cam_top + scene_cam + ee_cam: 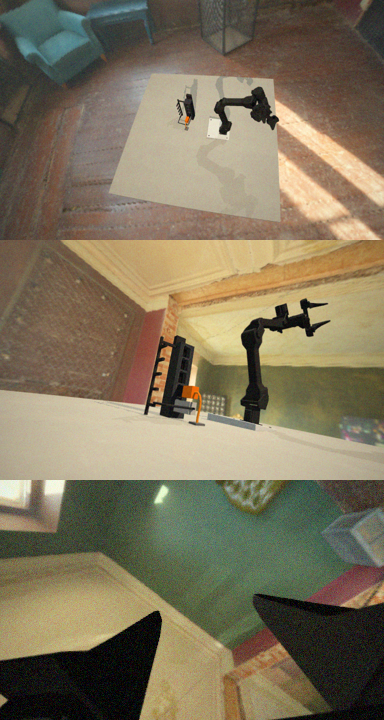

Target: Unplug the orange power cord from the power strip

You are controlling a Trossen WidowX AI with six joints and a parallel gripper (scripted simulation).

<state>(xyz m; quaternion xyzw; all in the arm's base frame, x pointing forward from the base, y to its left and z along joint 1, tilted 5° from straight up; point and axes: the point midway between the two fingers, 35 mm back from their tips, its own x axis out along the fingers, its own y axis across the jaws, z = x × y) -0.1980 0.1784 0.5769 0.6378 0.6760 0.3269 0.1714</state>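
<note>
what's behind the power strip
A thin black rack with short pegs stands directly behind the upright power strip, on the side away from the orange plug. Thin horizontal bars at the top and bottom join the two.

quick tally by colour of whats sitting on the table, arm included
black: 2 (power strip on its rack, robot arm)
orange: 1 (plug with cord)
grey: 2 (block under the plug, base plate)
total: 5
</note>
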